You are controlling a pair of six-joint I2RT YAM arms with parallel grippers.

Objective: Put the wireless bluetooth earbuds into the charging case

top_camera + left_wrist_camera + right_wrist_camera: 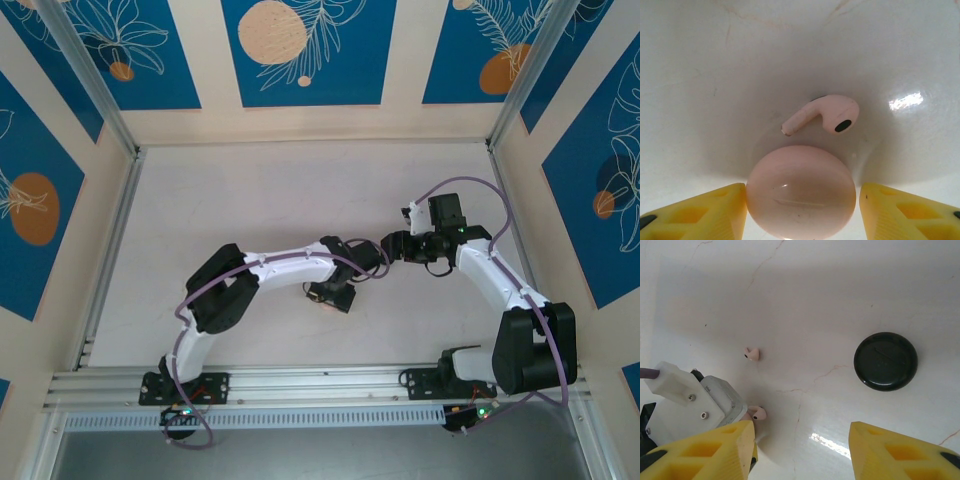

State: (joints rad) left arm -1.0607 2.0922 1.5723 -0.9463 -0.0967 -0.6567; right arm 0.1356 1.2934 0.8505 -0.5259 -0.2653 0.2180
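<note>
Seen from above, the left arm [255,272] is reaching rightward over the white table [250,190], and the left pincer [335,297] is pointing down near the middle of it. The earbuds are too small to make out from up there.

The left wrist camera is giving the close look. Its yellow fingers [700,215] are standing apart, with a round pink case [801,192] lying closed between them. The left finger is seeming to touch the rim and a thin gap is showing at the right finger, so the pincer is flanking the case, not clamping it. Just past the case, on the side away from the pincer, a pink earbud [826,114] is lying on its side with its stem pointing left. It is lying close to the case but not touching it.

The right wrist camera is taking in more of the table. The white body of the left pincer is sitting at the lower left, and a pink earbud [759,414] is peeking out just beside it. A second pink earbud [752,354] is lying alone a little beyond. Well apart to the right, a round black case [885,361] is lying closed.

The right pincer [801,440] is hovering with its fingers wide apart, holding nothing, with bare table between them. From above it is sitting just right of the left pincer, whose body is standing between it and the pink case.
</note>
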